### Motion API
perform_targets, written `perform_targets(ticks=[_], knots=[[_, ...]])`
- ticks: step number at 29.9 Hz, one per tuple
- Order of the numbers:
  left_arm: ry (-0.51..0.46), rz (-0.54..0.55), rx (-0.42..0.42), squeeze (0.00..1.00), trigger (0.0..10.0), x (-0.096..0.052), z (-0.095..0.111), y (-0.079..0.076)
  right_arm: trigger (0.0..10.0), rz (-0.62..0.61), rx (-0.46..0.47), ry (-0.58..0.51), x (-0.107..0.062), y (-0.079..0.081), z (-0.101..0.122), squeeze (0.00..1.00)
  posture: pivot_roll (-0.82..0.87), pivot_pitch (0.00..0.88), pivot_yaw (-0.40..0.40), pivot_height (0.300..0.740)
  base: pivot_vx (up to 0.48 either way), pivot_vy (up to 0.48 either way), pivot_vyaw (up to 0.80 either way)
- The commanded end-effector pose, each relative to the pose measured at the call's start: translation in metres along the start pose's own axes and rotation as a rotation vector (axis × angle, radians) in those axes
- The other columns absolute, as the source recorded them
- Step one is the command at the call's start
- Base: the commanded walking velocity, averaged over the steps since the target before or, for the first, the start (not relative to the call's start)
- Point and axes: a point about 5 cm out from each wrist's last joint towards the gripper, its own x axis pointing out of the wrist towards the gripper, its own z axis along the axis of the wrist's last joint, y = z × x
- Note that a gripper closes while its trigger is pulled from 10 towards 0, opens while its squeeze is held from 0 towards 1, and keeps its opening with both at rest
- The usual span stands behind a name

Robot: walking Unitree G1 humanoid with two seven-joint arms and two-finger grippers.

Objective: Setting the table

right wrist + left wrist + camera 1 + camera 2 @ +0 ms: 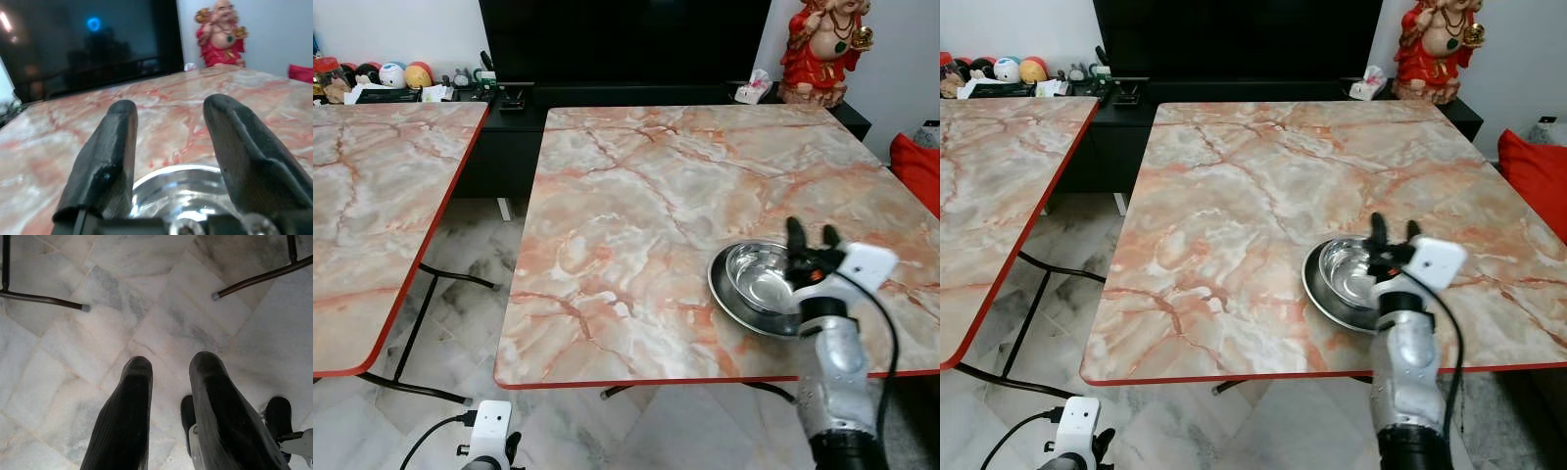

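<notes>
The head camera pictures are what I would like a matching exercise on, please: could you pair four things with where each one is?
Things:
1. steel bowl
2. red statue
3. left tool
4. right tool

Places:
A. hanging low over the marble floor, beside the table legs
B. on the dark cabinet behind the table, at its far right corner
C. fingers spread above the bowl's near right rim
D. sitting in a steel plate near the table's front right edge

Pairs: 1-D, 2-B, 3-A, 4-C
</notes>
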Motion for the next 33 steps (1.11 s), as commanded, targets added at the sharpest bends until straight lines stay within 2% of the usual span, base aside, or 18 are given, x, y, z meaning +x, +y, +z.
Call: perform_targets(ticks=[1,7,14,33], knots=[[0.024,0.005,0.01,0.0,10.0,-0.001,-0.004,0.0,10.0,0.025,-0.032,-0.022,-0.001,0.002,0.004,0.0,0.05,0.0,-0.033,0.74,0.0,0.0,0.0],[0.023,-0.002,0.013,0.0,10.0,0.0,-0.004,-0.002,10.0,0.028,-0.056,-0.043,0.003,-0.002,0.009,0.0,0.04,0.0,-0.034,0.74,0.0,0.328,0.0],[0.017,-0.012,0.008,0.0,10.0,0.001,-0.001,-0.006,10.0,0.017,-0.053,-0.053,0.008,-0.004,0.012,0.0,0.05,0.0,-0.035,0.74,0.0,0.337,0.64],[0.016,0.005,0.007,0.0,10.0,0.001,0.0,-0.001,10.0,0.031,-0.023,-0.055,0.01,0.003,0.011,0.0,0.06,0.0,-0.035,0.74,0.0,0.459,0.0]])
